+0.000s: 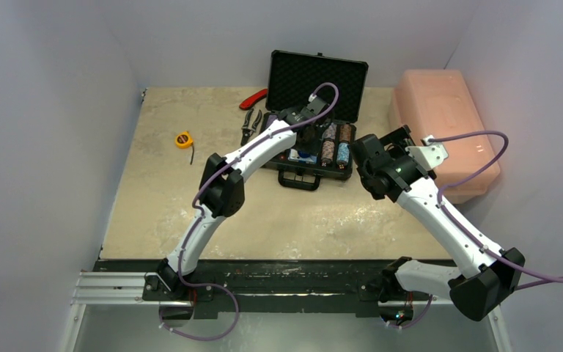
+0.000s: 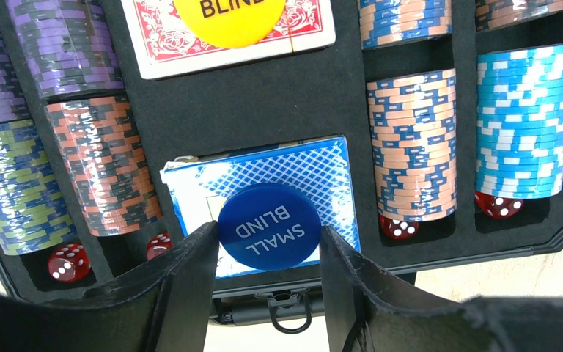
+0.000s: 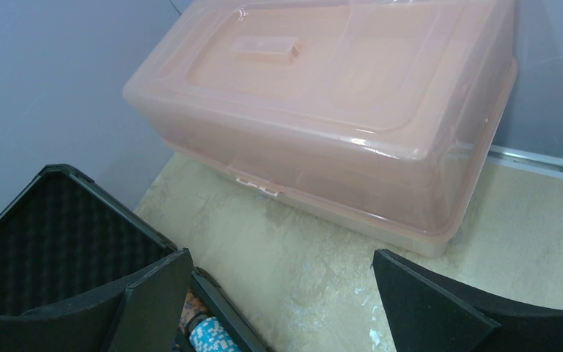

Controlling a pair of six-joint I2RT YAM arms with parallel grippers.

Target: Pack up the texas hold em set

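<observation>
Your one black briefcase [image 1: 315, 77] sits open at the middle of the surface's [image 1: 190, 213] far edge. It shows eight chip stacks [image 2: 413, 139], four red dice [image 2: 66, 262] and two decks. Your left end effector [image 2: 267, 229] is clamped on the blue disc [image 2: 269, 226] atop the blue deck [image 2: 278, 165]. The yellow disc [image 2: 227, 18] lies on the red deck [image 2: 161, 37]. Your right end effector [image 3: 280, 257] is spread apart and empty, facing one pink box [image 3: 322, 110].

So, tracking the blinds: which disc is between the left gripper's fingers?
The blue SMALL BLIND disc, over the blue deck; the yellow disc tops the red deck.
</observation>
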